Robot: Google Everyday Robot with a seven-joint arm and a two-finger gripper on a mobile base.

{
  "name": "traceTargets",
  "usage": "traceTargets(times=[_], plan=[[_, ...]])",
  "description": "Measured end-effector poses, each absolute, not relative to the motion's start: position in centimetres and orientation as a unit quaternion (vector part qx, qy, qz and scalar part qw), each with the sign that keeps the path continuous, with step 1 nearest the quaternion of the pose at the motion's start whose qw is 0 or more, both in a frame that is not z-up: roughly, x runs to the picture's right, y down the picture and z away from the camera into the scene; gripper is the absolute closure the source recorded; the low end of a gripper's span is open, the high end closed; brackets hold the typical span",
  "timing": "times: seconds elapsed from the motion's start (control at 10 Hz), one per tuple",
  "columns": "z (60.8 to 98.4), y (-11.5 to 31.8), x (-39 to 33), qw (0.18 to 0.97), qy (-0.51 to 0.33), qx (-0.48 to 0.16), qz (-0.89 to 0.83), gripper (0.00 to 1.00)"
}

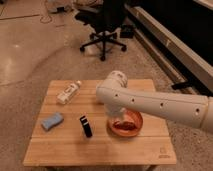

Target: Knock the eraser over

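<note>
The eraser (85, 126), a small black block with a thin pale stripe near its top, stands upright on the wooden table (100, 150), left of the middle. My white arm reaches in from the right, with its wrist bent down over an orange bowl (131, 126). The gripper (118, 118) hangs at the bowl's left side, to the right of the eraser and apart from it. It is mostly hidden by the arm.
A light-blue sponge (52, 121) lies left of the eraser. A white bottle (68, 92) lies on its side at the back left of the table. A black office chair (105, 25) stands on the floor behind the table.
</note>
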State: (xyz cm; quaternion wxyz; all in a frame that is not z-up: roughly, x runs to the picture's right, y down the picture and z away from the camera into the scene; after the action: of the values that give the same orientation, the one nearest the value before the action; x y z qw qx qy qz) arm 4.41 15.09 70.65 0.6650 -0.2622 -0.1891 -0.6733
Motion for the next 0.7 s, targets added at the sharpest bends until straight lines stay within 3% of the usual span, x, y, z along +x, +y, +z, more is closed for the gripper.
traceTargets(times=[0.3,0.7], plan=[[71.1,17.5,2.9,0.662,-0.195,-0.268,-0.672,0.59],[69.9,16.5,2.3,0.656,-0.199,-0.263,-0.679,0.59]])
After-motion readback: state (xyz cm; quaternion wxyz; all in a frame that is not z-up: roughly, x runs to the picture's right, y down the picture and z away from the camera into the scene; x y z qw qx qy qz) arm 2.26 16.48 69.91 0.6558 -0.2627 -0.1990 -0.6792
